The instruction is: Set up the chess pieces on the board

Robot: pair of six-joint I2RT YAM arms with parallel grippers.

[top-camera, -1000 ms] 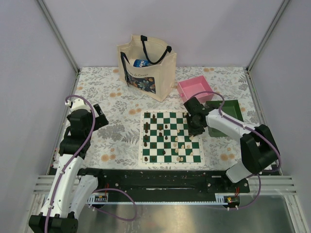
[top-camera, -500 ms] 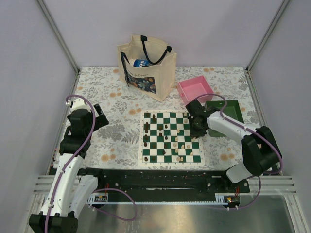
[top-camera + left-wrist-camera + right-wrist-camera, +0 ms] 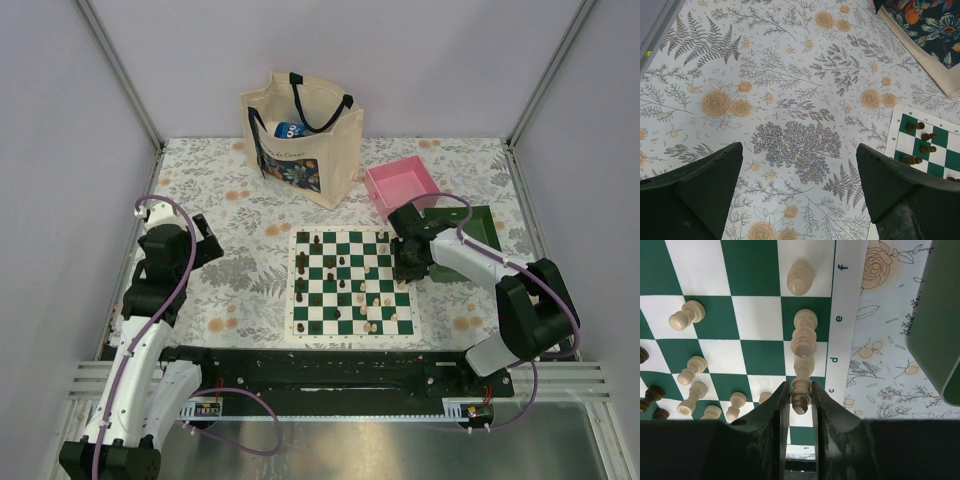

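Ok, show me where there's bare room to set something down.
Bare tablecloth lies between the left gripper and the board; a smaller patch lies between the green tray and the right arm's base. Crowded: the board's right edge, where the right gripper pinches a cream piece.

Folded back at centre left with left gripper (image 3: 799, 172) spread wide; stretched toward middle right with right gripper (image 3: 800, 389) pinched narrow on a cream chess piece (image 3: 800, 402).
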